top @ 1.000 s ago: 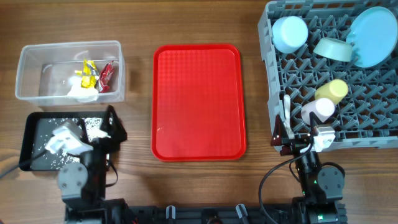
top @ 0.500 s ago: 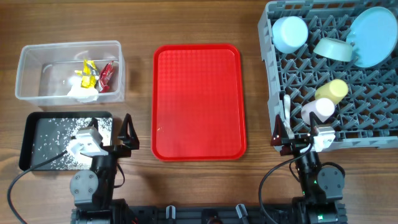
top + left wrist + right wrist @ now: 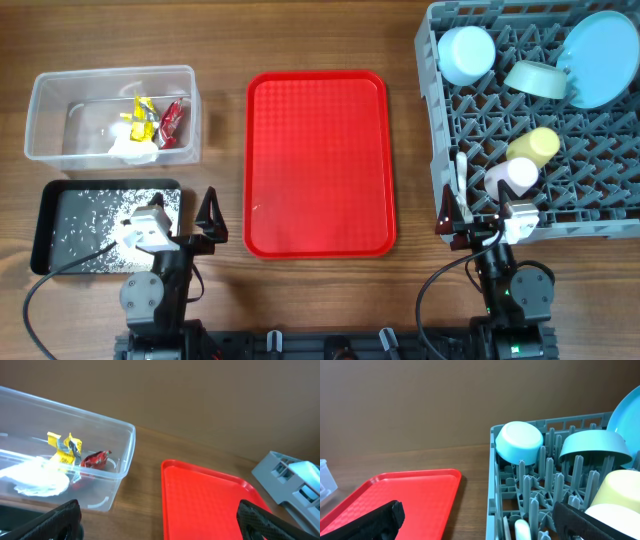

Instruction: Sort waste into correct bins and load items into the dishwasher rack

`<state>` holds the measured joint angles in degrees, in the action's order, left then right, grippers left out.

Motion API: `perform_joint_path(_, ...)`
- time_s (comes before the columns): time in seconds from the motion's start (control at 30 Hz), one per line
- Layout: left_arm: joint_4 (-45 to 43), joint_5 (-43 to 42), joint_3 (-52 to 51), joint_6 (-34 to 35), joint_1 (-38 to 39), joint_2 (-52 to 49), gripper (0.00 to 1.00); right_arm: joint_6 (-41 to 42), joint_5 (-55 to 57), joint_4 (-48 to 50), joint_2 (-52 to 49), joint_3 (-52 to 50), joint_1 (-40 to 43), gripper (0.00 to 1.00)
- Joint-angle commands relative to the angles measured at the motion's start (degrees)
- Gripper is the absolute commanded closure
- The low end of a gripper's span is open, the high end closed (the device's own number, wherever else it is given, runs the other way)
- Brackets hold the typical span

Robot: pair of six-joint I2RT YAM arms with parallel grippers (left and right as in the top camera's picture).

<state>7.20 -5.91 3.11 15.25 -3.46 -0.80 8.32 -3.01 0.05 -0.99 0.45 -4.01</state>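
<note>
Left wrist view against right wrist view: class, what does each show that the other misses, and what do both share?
Only the left wrist: a yellow wrapper, a red wrapper and a tissue. Only the right wrist: the green bowl and yellow cup. Both: the clear tub, the red tray and the grey rack.

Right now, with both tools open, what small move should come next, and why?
Probably park both arms. The yellow wrapper, red wrapper and tissue lie in the clear tub, crumbs in the black tray, dishes in the dishwasher rack; the red tray is bare; left tool and right tool hold nothing.
</note>
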Motion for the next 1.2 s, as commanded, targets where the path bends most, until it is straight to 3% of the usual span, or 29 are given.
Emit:
perform_joint_path(0.0,-2.34,-0.68,-2.12,-1.36,0.26,0.63,0.0,0.83,-1.14,0.2,0.72,-0.15,0.33,0.0)
perform_joint_path(0.53,-6.62,-0.28,-2.75,-1.36,0.26,0.63,0.0,0.81,-1.14,0.2,0.72,-0.15,0.33,0.0)
perform_joint_path(0.67,-2.97,-0.2,-2.75,-1.36,0.26,0.63,0.0,0.81,-1.14,0.2,0.72,-0.15,0.33,0.0)
perform_joint_path(1.17,-3.34,-0.68,-2.75,-1.14,0.63,0.63,0.0,0.81,-1.14,0.17,0.72,-0.15,0.33,0.0)
